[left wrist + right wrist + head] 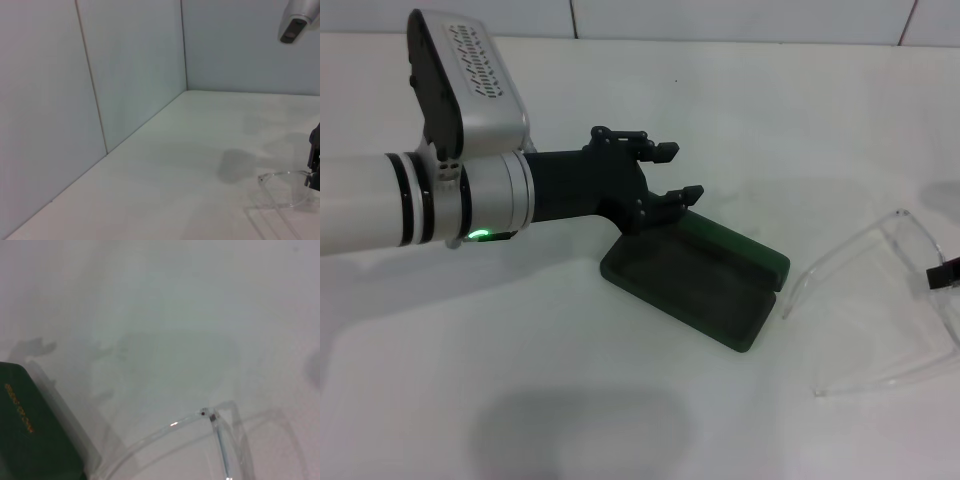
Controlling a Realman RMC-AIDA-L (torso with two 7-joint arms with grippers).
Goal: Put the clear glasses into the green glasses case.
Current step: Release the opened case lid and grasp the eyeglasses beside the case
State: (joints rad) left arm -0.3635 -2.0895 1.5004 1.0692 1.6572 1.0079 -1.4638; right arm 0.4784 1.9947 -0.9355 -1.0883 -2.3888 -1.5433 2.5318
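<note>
The green glasses case [692, 285] lies open in the middle of the table, its dark lining facing up and its lid [740, 250] folded back. The lid's gold lettering shows in the right wrist view on the green glasses case [27, 432]. My left gripper [678, 172] hovers open over the case's far left corner, holding nothing. The clear glasses [880, 300] sit to the right of the case, arms pointing toward it; they also show as clear glasses [285, 187] and clear glasses [212, 440]. My right gripper [948, 272] is at the lens, mostly cut off by the frame edge.
White walls [125, 75] close off the table at the back and side. A grey device [295, 20] hangs overhead in the left wrist view. The dark right gripper [315, 160] shows there beside the glasses. Bare white tabletop [570, 420] spreads in front of the case.
</note>
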